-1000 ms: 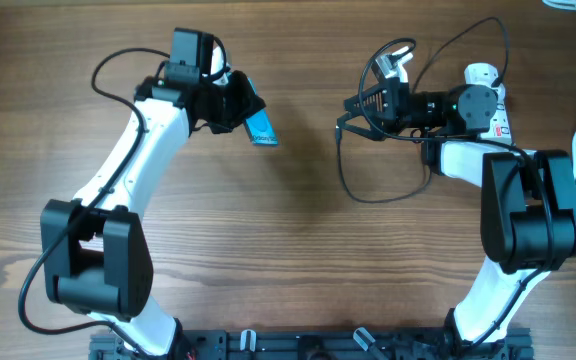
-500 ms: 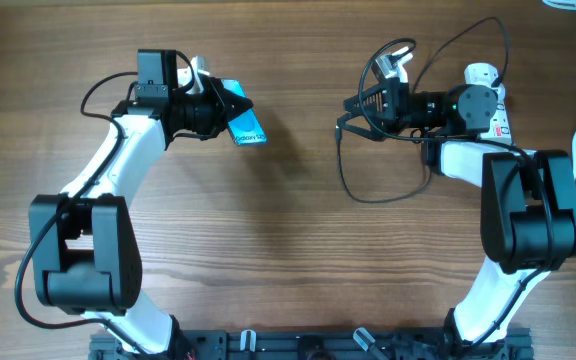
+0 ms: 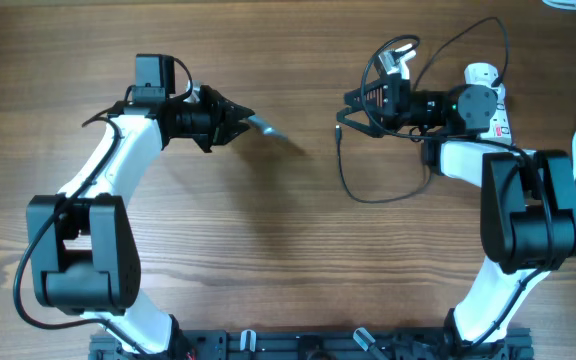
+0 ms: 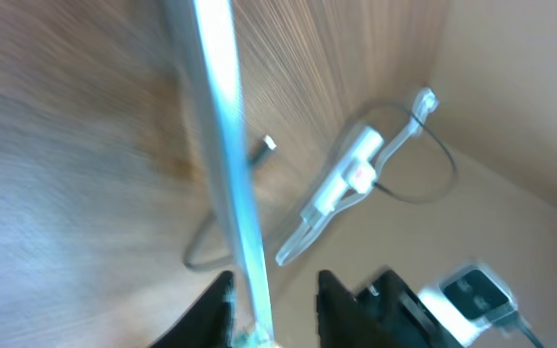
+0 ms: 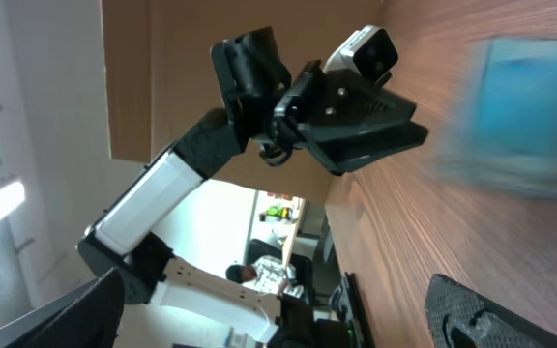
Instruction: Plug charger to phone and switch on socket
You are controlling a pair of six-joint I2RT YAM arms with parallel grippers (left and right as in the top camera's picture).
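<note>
Plainly, the right gripper (image 3: pixel 348 110) gaped wide, empty, with the socket (image 3: pixel 501 120) behind its wrist. The left gripper (image 3: pixel 243 122) stood narrowly parted, the blurred phone (image 3: pixel 271 129) edge-on at its tips. The charger (image 3: pixel 373 200) lay between the arms.

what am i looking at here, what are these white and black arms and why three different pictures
These are two robot arms at a wooden table. One picture looks down from above; the other two look out from each wrist. The left gripper has its jaws slightly apart, with the phone blurred at its tips, so a firm hold is doubtful. The right gripper is open and empty. Near it lies the charger cable, black and looped; the white socket strip sits partly under that arm.
</note>
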